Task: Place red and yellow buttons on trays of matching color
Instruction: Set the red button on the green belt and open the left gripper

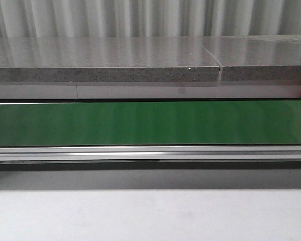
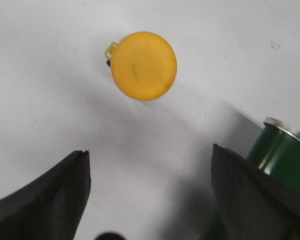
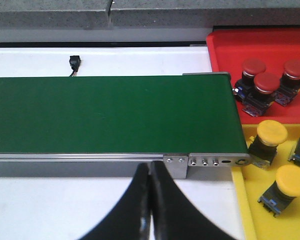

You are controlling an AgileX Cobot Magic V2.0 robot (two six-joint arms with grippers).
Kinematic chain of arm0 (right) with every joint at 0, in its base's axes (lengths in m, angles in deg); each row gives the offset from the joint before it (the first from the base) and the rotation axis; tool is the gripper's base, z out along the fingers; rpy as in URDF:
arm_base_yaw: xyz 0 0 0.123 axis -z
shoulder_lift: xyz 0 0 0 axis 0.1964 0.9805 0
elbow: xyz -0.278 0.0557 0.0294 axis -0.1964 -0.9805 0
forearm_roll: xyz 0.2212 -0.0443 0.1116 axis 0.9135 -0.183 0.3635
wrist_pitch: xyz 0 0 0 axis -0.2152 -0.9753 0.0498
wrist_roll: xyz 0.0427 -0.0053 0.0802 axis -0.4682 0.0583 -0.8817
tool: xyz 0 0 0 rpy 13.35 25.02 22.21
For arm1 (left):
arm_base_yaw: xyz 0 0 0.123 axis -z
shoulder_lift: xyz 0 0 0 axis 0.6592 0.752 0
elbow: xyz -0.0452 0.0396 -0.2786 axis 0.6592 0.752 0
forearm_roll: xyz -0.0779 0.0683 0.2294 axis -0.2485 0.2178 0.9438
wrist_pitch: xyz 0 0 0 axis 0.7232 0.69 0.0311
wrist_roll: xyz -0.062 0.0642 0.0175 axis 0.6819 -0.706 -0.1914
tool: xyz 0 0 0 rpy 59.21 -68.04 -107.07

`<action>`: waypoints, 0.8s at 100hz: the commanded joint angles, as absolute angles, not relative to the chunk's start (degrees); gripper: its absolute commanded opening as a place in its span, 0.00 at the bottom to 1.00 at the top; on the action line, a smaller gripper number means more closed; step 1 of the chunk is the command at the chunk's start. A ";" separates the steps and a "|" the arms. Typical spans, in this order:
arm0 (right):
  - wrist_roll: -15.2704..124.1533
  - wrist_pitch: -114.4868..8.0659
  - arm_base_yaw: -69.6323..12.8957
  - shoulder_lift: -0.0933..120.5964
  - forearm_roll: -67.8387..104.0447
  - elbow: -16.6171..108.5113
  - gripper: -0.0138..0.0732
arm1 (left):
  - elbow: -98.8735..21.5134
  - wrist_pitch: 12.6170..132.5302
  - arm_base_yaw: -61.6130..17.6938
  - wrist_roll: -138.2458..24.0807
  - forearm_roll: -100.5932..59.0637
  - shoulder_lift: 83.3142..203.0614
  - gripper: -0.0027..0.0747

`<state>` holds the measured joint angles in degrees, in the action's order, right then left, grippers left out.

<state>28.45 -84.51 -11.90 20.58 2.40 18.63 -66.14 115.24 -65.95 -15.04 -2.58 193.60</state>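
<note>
A yellow button [image 2: 143,65] lies alone on the white table in the left wrist view, seen from above. My left gripper [image 2: 150,150] hangs open over the table just short of it, with nothing between its fingers. In the right wrist view the red tray [image 3: 230,50] holds three red buttons [image 3: 266,83]. The yellow tray [image 3: 244,200] beside it holds three yellow buttons [image 3: 271,132]. My right gripper [image 3: 150,167] is shut on nothing, in front of the belt's end. Neither gripper shows in the front view.
A green conveyor belt [image 1: 150,123] with an aluminium rail runs across the table; its end [image 3: 210,161] meets the trays. The belt's other end [image 2: 280,155] stands beside my left gripper's right finger. A grey counter [image 1: 105,60] lies behind. A small black part [image 3: 75,62] sits beyond the belt.
</note>
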 commanded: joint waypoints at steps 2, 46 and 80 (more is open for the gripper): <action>28.73 -80.53 -11.94 21.05 2.35 19.96 0.09 | -68.21 110.10 -66.10 -14.57 -3.76 192.61 0.67; 28.73 -80.53 -11.94 21.05 2.35 19.96 0.09 | -68.41 99.57 -65.79 -14.57 -3.89 198.84 0.67; 28.73 -80.46 -11.94 21.05 2.35 19.96 0.09 | -68.41 99.06 -65.43 -14.57 -3.78 198.97 0.32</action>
